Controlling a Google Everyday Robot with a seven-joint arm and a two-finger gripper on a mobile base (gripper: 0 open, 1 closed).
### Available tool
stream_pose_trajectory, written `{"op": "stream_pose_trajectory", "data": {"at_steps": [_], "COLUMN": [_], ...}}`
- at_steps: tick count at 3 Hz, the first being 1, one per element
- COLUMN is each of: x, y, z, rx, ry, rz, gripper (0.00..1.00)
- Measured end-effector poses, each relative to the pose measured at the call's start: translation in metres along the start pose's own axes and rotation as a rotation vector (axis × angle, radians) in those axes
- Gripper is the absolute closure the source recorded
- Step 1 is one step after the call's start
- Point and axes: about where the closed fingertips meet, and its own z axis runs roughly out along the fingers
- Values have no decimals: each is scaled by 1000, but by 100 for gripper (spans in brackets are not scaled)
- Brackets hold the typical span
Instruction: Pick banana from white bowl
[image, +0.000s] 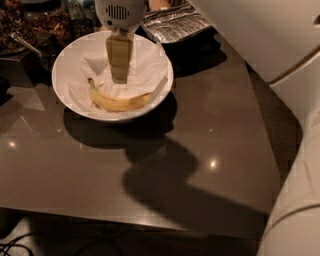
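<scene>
Your table (210, 150) carries the paper-lined bowl (61, 70) at its far left. The banana (118, 103) lies on the paper along the bowl's near side, stem to the left. Your pincer (119, 78) hangs tip-down above the bowl, just behind the banana and not touching it; how far open it is cannot be told.

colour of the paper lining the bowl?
White crumpled paper, matching the deep white bowl; the beige gripper hangs over it. Camera view shows it.

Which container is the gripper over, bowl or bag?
The white bowl: the gripper hangs over its paper lining, just behind the banana. The silver-lined bag lies farther back.
</scene>
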Motion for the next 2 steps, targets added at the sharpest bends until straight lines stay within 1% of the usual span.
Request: {"op": "stream_pose_trajectory", "data": {"at_steps": [2], "x": [-11], "y": [-10], "z": [32], "rx": [-9], "ry": [58], "rz": [-58], "gripper": [32]}}
